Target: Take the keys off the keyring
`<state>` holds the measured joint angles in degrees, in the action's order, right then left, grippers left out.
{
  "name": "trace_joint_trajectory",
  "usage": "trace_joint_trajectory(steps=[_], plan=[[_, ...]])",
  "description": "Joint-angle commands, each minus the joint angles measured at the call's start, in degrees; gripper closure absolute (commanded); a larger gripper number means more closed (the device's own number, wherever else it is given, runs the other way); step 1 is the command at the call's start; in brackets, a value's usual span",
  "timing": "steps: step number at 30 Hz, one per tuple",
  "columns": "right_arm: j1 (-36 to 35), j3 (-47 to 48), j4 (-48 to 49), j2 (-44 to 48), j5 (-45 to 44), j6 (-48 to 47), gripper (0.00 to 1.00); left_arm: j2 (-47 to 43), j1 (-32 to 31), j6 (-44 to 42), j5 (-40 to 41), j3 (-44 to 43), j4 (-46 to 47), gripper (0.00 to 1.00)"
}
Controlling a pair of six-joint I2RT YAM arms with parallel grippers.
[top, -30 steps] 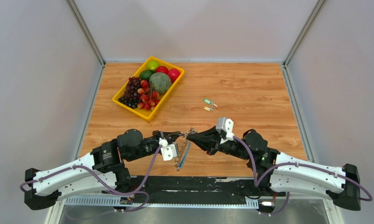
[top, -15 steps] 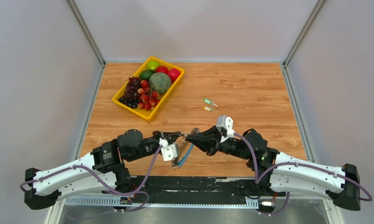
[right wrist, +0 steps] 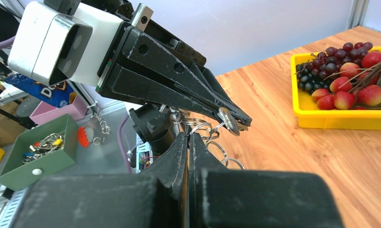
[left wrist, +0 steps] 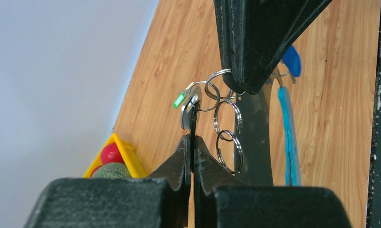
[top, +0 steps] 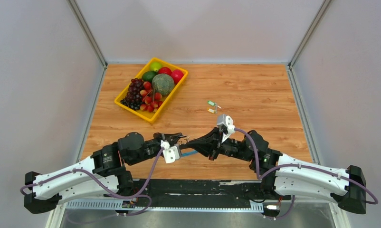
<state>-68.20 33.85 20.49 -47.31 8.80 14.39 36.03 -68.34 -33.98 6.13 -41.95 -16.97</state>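
Keyring (left wrist: 286,128) has swung up from hanging, now strung at lower centre between left jaws pinching a plain metal key (left wrist: 189,110) and right jaws pinching a ring; hard pull risks slipping.

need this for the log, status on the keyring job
Left fingers shut on a key. Right fingers shut on the keyring, hanging between them. Two loose keys on the table beyond; nothing blocking.
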Motion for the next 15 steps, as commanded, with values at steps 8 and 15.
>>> trace_joint_trajectory(steps=[8, 15], plan=[[-0.14, -2.63, 3.08, -0.67, 5.36, 10.48, 1.0, -1.8, 0.23, -0.44, 2.96, -1.72, 3.59, 1.0], [0.27, -4.93, 7.35, -2.24, 9.19, 14.42, 1.0, -3.29, 0.22, -0.49, 3.48, -1.03, 4.67, 1.0]])
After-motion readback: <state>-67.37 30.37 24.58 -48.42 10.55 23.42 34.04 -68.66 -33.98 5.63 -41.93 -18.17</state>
